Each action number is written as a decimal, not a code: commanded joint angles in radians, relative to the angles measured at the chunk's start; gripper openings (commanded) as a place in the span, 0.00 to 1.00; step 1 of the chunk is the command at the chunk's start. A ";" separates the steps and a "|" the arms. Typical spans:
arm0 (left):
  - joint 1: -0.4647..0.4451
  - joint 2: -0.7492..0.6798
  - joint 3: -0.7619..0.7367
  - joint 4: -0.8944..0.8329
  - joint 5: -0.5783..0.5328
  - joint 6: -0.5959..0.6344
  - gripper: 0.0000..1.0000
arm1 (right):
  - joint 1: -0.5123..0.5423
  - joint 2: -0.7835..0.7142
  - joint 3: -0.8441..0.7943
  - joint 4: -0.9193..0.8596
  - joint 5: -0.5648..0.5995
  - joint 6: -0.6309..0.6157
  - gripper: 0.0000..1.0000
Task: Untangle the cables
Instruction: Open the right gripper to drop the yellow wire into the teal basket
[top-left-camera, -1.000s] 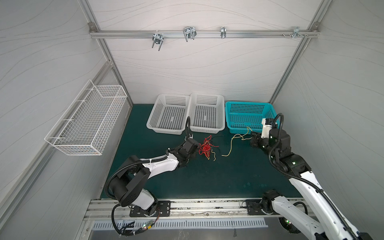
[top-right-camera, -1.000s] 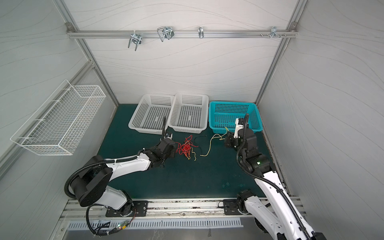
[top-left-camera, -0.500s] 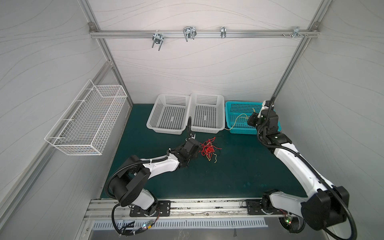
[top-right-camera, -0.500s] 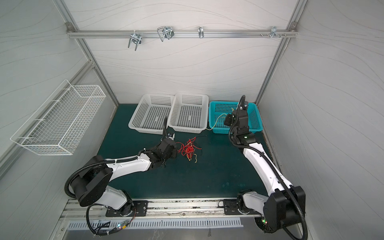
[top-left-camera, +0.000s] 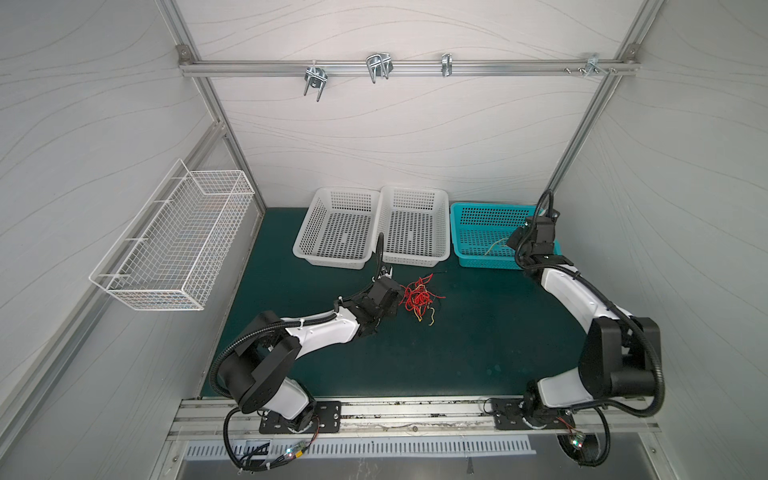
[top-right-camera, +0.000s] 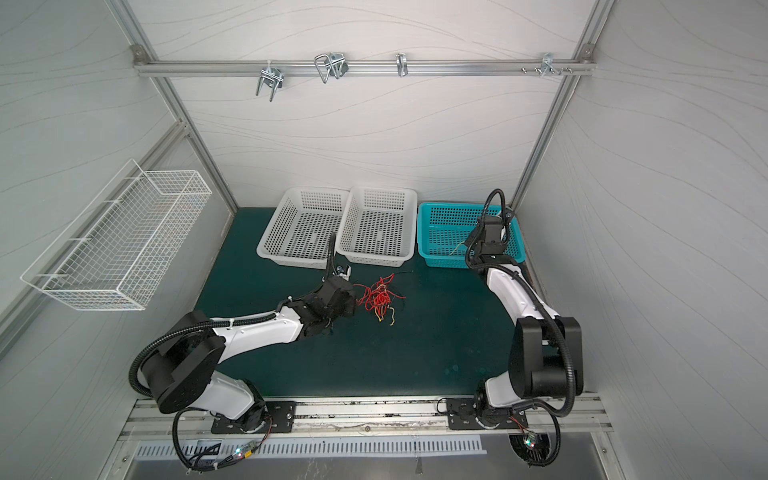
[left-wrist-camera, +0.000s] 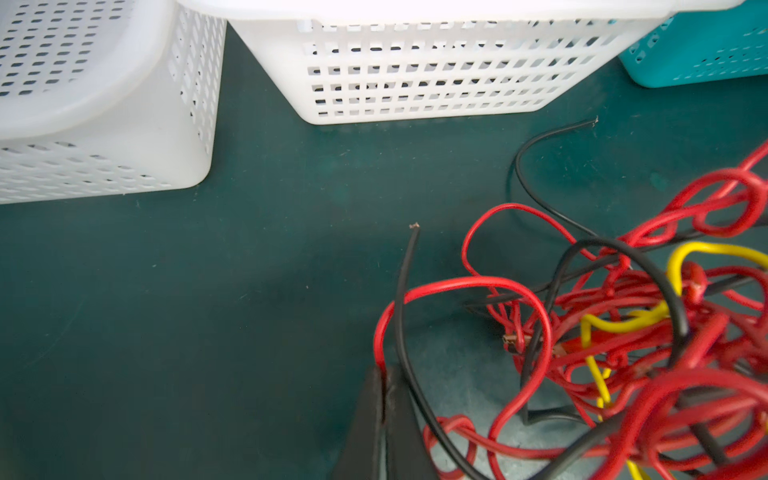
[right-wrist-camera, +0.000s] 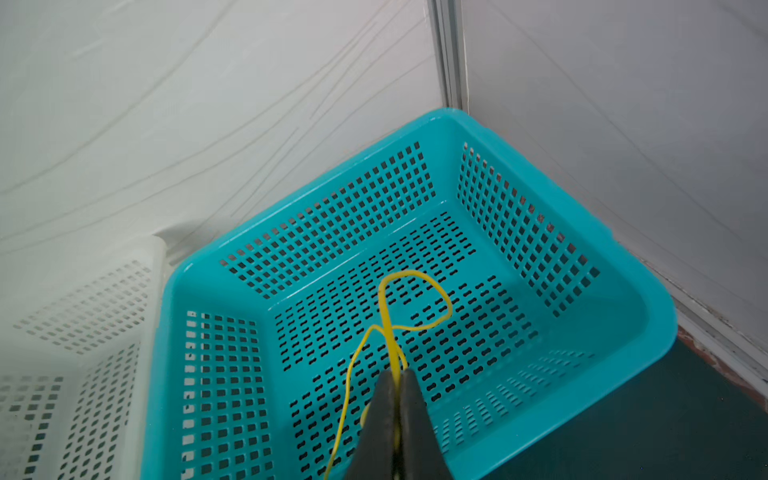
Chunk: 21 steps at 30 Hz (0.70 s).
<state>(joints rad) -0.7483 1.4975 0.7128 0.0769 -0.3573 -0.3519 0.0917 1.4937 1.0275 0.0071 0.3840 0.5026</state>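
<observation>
While three perforated plastic baskets, two white (top-left-camera: 336, 232) (top-left-camera: 413, 226) and one teal (right-wrist-camera: 415, 257), line the matte green mat (top-left-camera: 478, 332), the glossy tangled cables (top-left-camera: 419, 297) lie before them, the left gripper (left-wrist-camera: 384, 374) pinching a red strand; the right gripper (right-wrist-camera: 397, 376) clamps one thin yellow wire (right-wrist-camera: 415, 291) over the teal basket.

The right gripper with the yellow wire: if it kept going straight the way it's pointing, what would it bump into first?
Most likely the holed floor of the teal basket. The right gripper, shut on the yellow cable, points down into it, with nothing else ahead. How far off the floor is, is hard to judge.
</observation>
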 joint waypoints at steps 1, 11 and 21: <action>-0.007 0.016 0.055 0.022 0.007 -0.005 0.00 | -0.006 0.033 0.030 -0.021 -0.023 0.000 0.03; -0.009 -0.005 0.077 0.004 0.010 0.009 0.00 | -0.018 0.056 0.099 -0.130 -0.082 -0.041 0.43; -0.009 -0.004 0.089 -0.002 0.020 0.013 0.00 | -0.018 -0.049 0.120 -0.241 -0.142 -0.076 0.76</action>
<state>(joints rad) -0.7540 1.5009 0.7555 0.0597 -0.3389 -0.3439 0.0780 1.5063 1.1324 -0.1795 0.2707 0.4435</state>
